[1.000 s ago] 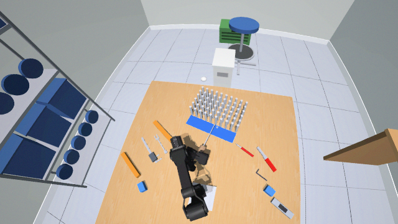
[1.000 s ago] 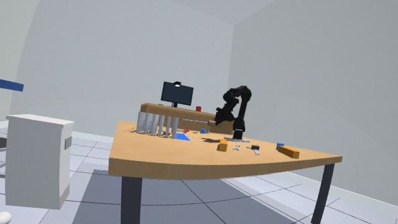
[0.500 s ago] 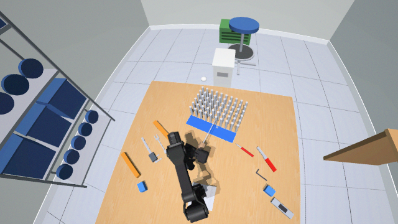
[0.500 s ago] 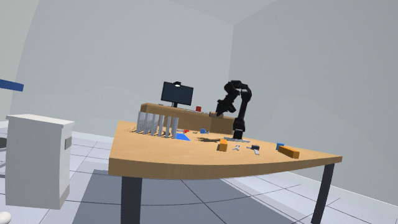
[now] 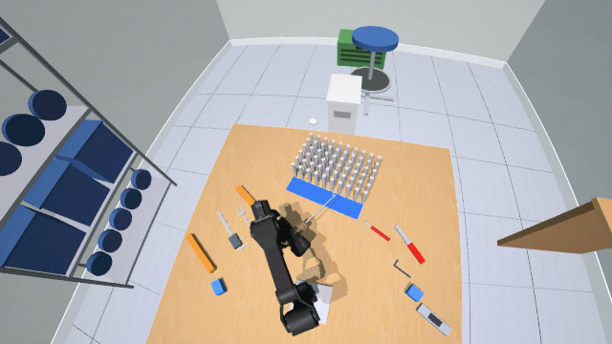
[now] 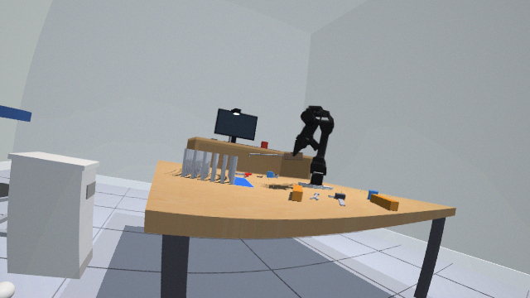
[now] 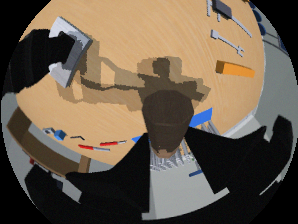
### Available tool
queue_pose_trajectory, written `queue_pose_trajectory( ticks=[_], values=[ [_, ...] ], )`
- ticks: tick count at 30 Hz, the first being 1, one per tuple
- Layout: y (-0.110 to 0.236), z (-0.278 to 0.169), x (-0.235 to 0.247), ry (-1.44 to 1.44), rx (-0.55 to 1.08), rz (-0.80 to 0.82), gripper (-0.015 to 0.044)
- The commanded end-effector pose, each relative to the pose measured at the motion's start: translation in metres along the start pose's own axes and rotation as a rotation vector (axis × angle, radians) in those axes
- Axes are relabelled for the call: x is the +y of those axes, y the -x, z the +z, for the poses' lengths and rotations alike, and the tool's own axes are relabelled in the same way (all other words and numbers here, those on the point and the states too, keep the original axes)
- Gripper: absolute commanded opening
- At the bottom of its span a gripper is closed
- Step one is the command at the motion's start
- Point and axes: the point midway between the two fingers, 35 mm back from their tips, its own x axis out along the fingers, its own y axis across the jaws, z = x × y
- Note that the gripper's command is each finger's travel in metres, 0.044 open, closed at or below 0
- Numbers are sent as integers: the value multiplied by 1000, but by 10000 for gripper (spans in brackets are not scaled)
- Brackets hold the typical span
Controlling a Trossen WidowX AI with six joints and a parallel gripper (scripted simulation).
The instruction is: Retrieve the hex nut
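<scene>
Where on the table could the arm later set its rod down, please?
Free patch: bare wood between the blue strip and the red-handled tools, and right of the spacers. Crowded: left side around the caliper and orange bar. The pincer holds the rod.

A light wooden table [image 5: 421,201] carries a grid of upright grey metal spacers [image 5: 335,167] with a blue taped strip [image 5: 306,189] just in front, two orange bars [image 5: 201,253], two small blue blocks [image 5: 219,287], red-handled tools [image 5: 411,246] and a grey clamp-like tool [image 5: 234,236].
</scene>
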Motion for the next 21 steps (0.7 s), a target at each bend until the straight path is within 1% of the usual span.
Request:
queue_pose_trajectory(
  ticks=[1,11,21],
  values=[
    [5,7,-10,-121,-43,-24,0],
    [14,28,-30,-416,-163,-35,0],
    [24,49,-48,-708,-287,1,0]
  ],
)
